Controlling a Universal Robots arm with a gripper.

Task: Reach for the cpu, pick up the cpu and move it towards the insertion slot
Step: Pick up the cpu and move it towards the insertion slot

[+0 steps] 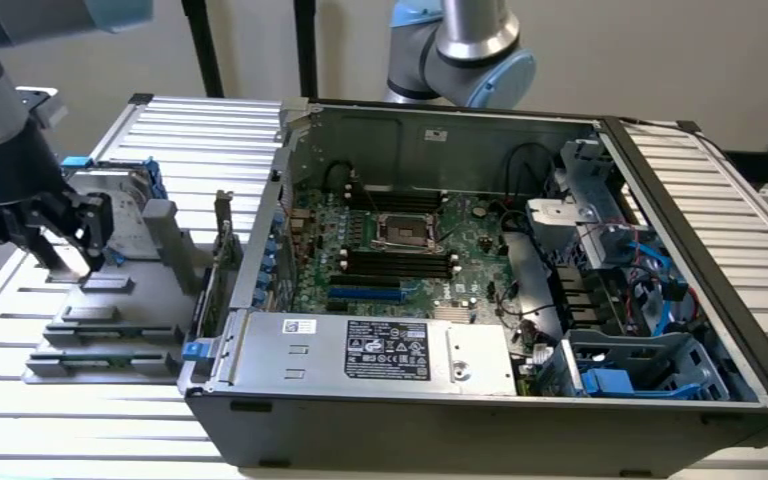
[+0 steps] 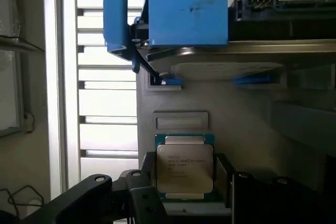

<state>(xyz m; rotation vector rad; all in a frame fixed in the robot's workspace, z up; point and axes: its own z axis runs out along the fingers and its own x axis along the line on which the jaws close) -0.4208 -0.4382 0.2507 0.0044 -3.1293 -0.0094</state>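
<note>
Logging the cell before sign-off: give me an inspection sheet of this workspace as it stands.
surface: slatted metal table carrying a grey fixture and an open computer case.
job's things: cpu face-up in the gripper above the fixture; insertion slot sits in the case's green board.
clutter: blue-railed drive on the fixture.
grippers: gripper low over the fixture, holding the cpu.
cables: black cables and blue cables inside the case.
surroundings: second arm behind the case.
</note>
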